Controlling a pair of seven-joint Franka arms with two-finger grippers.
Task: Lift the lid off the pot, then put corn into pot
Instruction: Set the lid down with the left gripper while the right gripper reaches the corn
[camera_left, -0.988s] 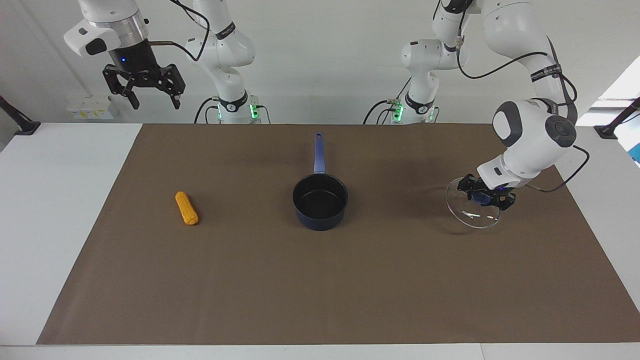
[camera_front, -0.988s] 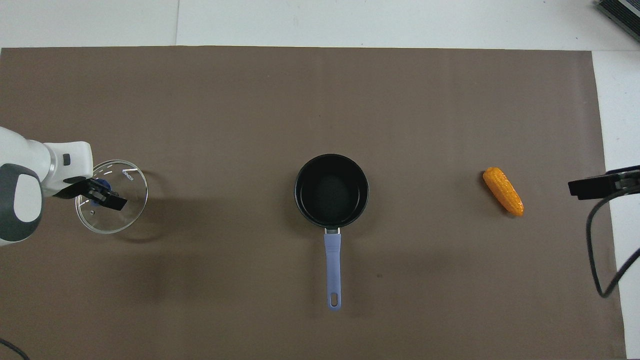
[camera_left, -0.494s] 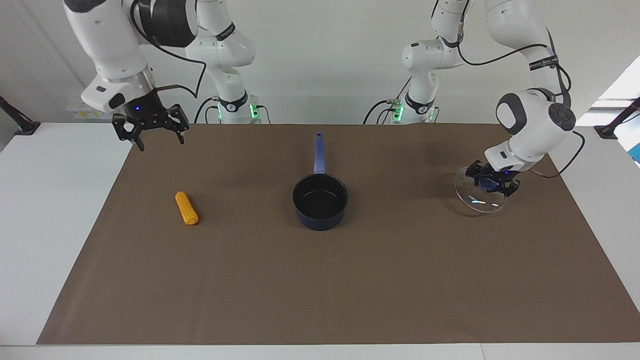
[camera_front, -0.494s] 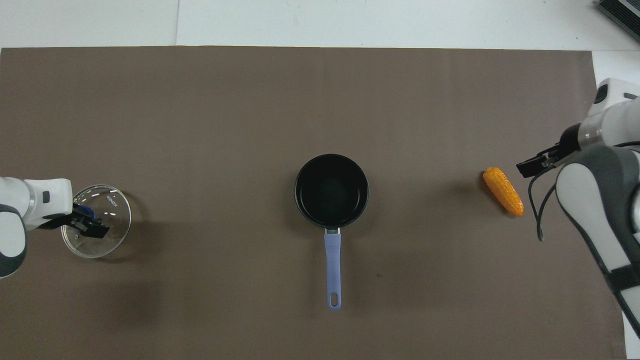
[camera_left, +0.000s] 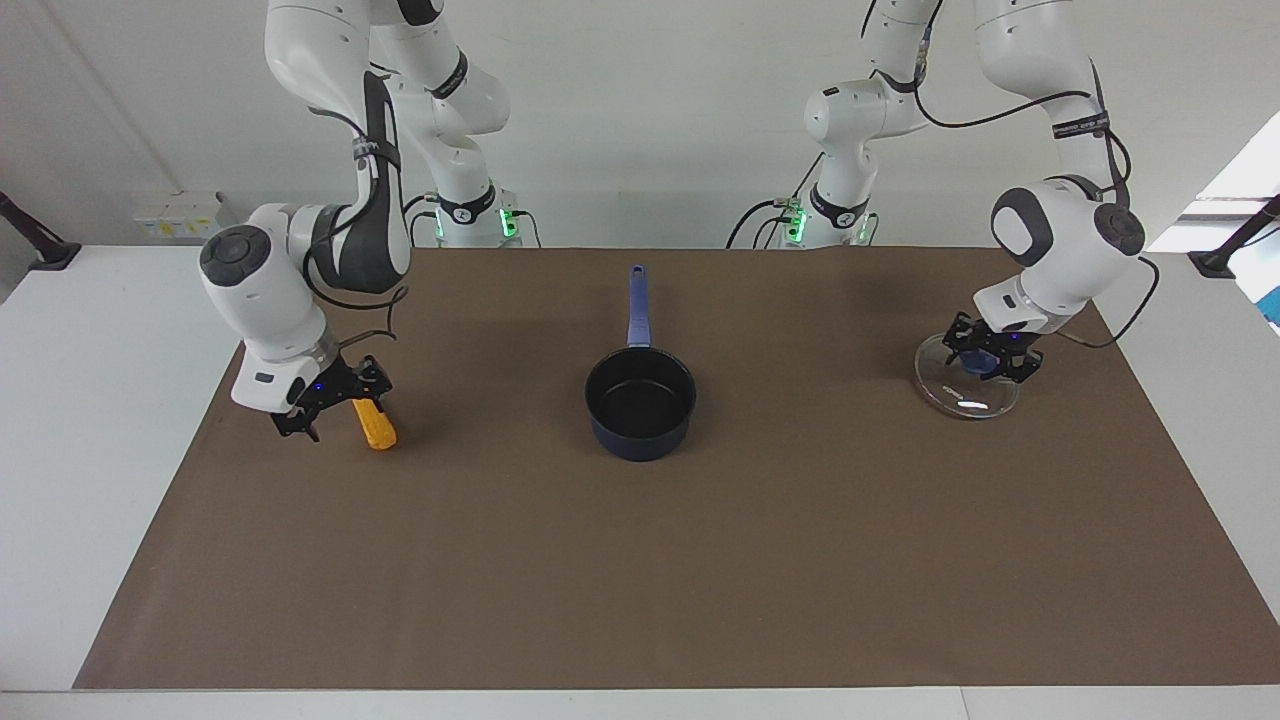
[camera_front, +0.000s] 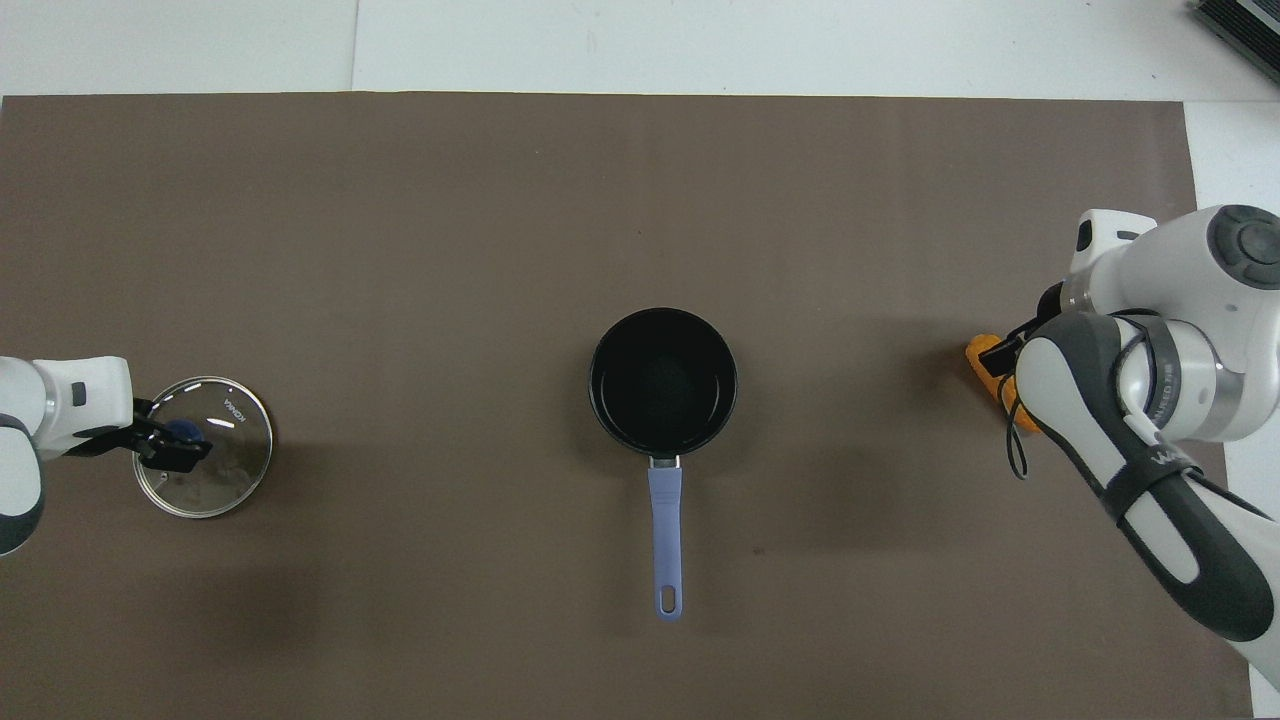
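Observation:
The pot (camera_left: 640, 400) stands open mid-mat, its blue handle (camera_left: 637, 305) pointing toward the robots; it also shows in the overhead view (camera_front: 663, 380). The glass lid (camera_left: 965, 392) lies on the mat toward the left arm's end, also seen from overhead (camera_front: 210, 465). My left gripper (camera_left: 990, 358) is opening around its blue knob (camera_front: 181, 431). The orange corn (camera_left: 377, 428) lies toward the right arm's end. My right gripper (camera_left: 333, 405) is open and low at the corn's end farther from the robots. In the overhead view the right arm hides most of the corn (camera_front: 984, 352).
A brown mat (camera_left: 640, 560) covers most of the white table (camera_left: 110, 420). The right arm's elbow and forearm (camera_front: 1150, 430) hang over the mat's edge at its end.
My right gripper came down from high near its base to the corn. My left gripper lowered the lid from a tilted hold until it lies flat on the mat.

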